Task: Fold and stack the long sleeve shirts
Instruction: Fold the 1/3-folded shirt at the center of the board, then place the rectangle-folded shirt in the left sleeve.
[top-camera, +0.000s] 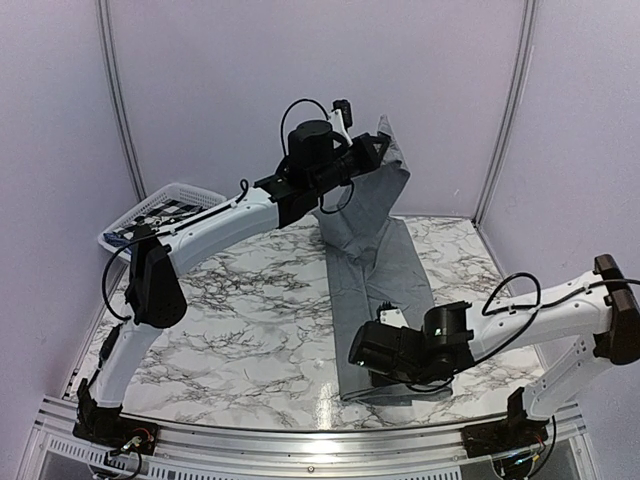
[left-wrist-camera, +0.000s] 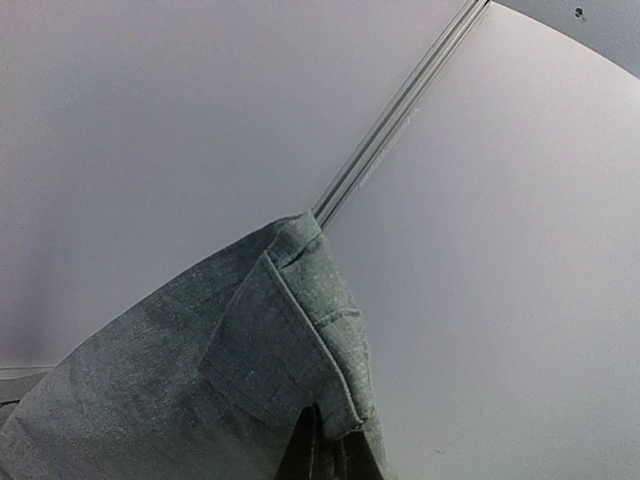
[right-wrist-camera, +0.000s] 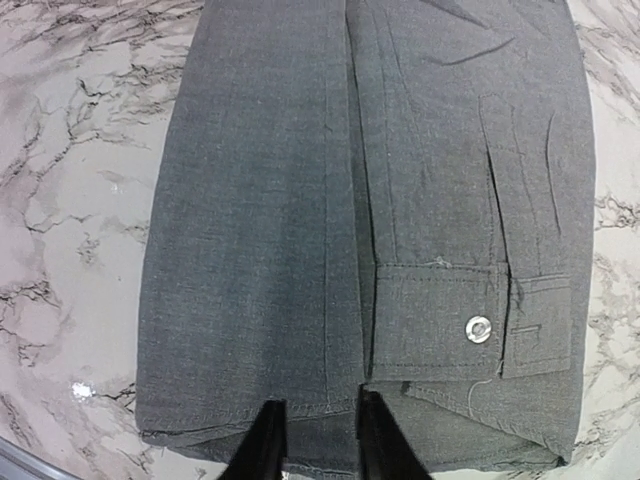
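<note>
One plain grey long sleeve shirt, folded into a long narrow strip, runs from the table's near edge up toward the back. My left gripper is raised high at the back and shut on the strip's far end, so that part hangs in the air. In the left wrist view a stitched cuff edge of the shirt drapes over the gripper. My right gripper sits low over the near hem. In the right wrist view its gripper stands slightly open astride the hem, beside a buttoned cuff.
A white basket holding checked cloth stands at the back left corner. The marble table is bounded by pale walls behind and at both sides. A metal rail runs along the near edge.
</note>
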